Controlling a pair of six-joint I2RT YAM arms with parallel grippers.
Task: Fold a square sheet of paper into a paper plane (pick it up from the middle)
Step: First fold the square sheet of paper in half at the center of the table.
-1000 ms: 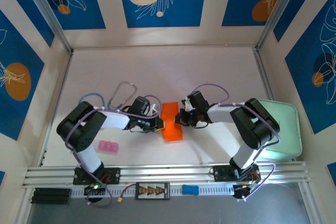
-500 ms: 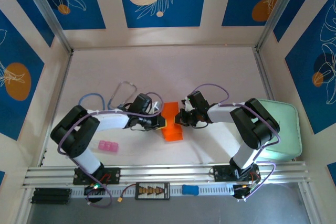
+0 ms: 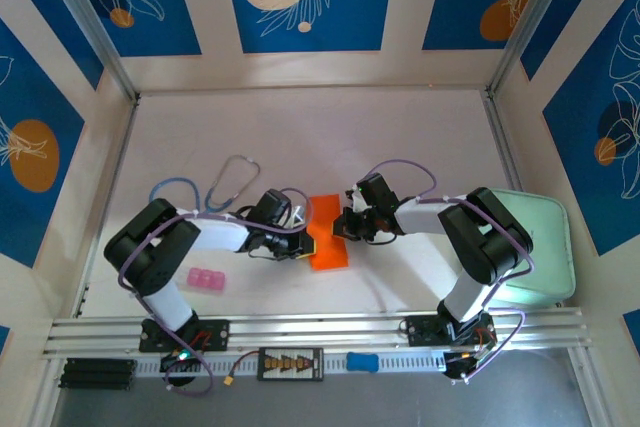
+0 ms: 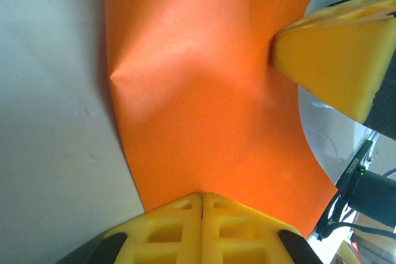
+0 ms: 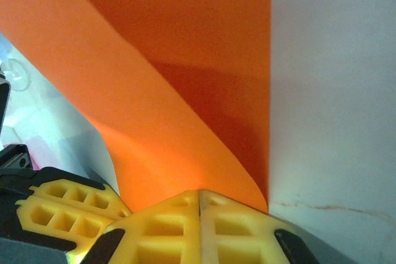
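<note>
The square sheet of paper (image 3: pixel 328 237) is bright orange and lies on the white table between the two arms, doubled over into a narrow upright strip rather than a pointed paper plane. In the right wrist view its upper flap (image 5: pixel 142 109) curves over a darker lower layer. My left gripper (image 3: pixel 306 244) is shut, its yellow tips (image 4: pixel 202 197) resting on the sheet's left side. My right gripper (image 3: pixel 343 226) is shut too, its tips (image 5: pixel 199 194) down at the sheet's right open edge. The grippers face each other, a few centimetres apart.
A small pink block (image 3: pixel 206 280) lies near the left arm's base. At the right edge sits a pale green tray (image 3: pixel 548 247). Looped cables (image 3: pixel 232 179) lie behind the left arm. Patterned walls close in the table on three sides.
The left arm's elbow swung outward and came back, and its gripper slid slightly toward the near edge along the paper's left side. The right arm and the paper stayed put.
</note>
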